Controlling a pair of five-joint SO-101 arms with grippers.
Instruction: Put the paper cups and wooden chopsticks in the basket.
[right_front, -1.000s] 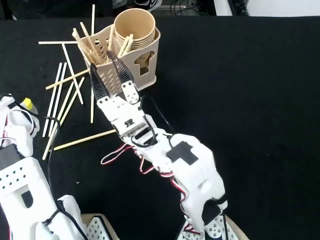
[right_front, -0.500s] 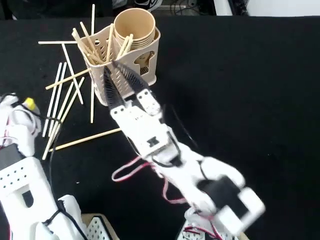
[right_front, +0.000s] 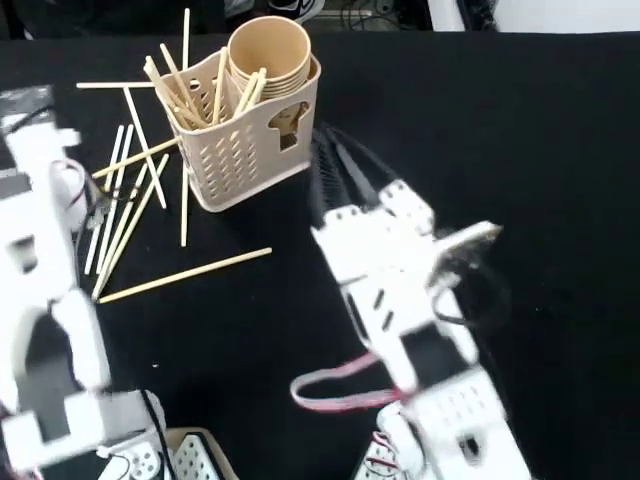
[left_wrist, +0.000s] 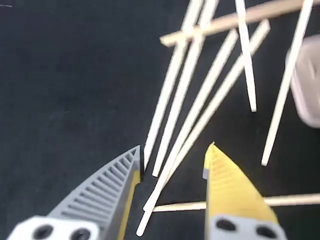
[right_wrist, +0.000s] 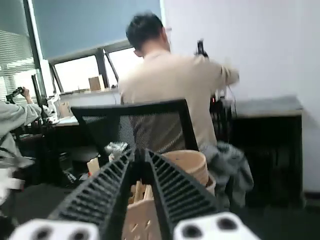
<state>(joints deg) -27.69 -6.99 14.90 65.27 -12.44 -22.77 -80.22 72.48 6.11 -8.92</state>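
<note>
A perforated beige basket (right_front: 250, 140) stands at the back left and holds stacked paper cups (right_front: 268, 50) and several wooden chopsticks (right_front: 185, 90). More loose chopsticks (right_front: 120, 205) lie on the black table left of it, and one lies alone (right_front: 185, 275) in front. My left gripper (left_wrist: 175, 147) hangs open just above the loose chopsticks (left_wrist: 200, 100), with nothing between its fingers. In the high view the left gripper (right_front: 92, 210) is beside that pile. My right gripper (right_front: 322, 135) is shut and empty, just right of the basket. The right wrist view has the right gripper (right_wrist: 137, 150) pointing out across the room, with the cups (right_wrist: 187, 162) low in the frame.
The table (right_front: 520, 150) is covered in black cloth, bare to the right of the basket. One corner of the basket (left_wrist: 307, 85) shows beside the loose sticks in the left wrist view.
My right gripper has pulled away from the basket's front and swung to its right side. The left arm has come forward over the loose chopsticks.
</note>
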